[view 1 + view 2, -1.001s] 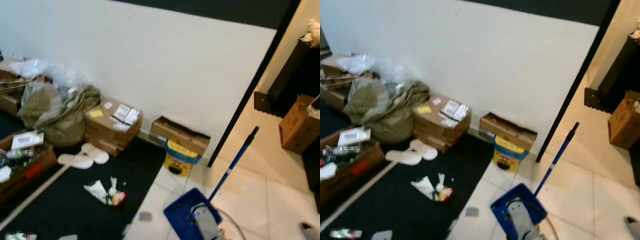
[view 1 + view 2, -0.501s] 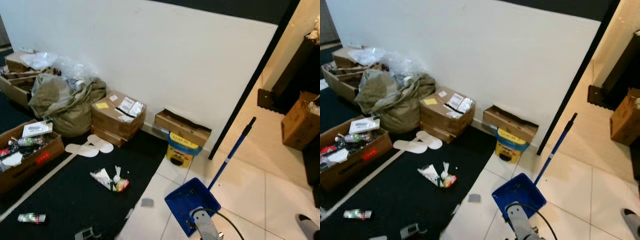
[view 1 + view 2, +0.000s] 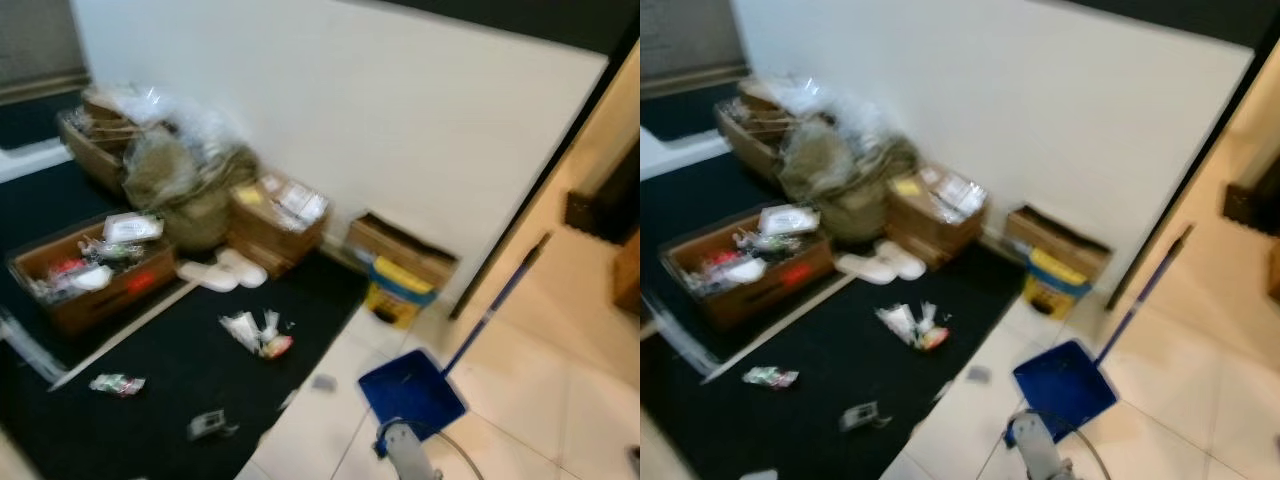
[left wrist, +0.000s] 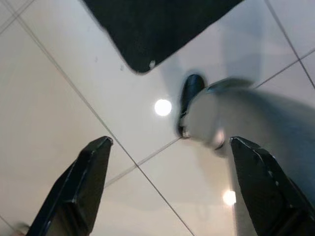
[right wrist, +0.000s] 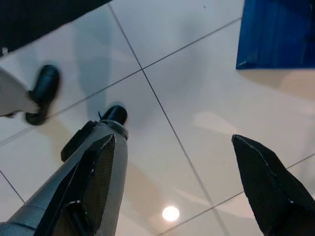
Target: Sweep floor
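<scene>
While both the left gripper (image 4: 165,184) and right gripper (image 5: 177,189) hang spread and empty over bare tile, the blue dustpan (image 5: 275,32) just ahead of the right one could be kicked, scattering nearby litter (image 3: 258,333).

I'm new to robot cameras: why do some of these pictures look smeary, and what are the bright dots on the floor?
Both eye views are motion-blurred, softening the dustpan and litter. The left wrist view is blurred too; the right wrist view is sharper. The dots are lamp glare on glossy tiles.
</scene>
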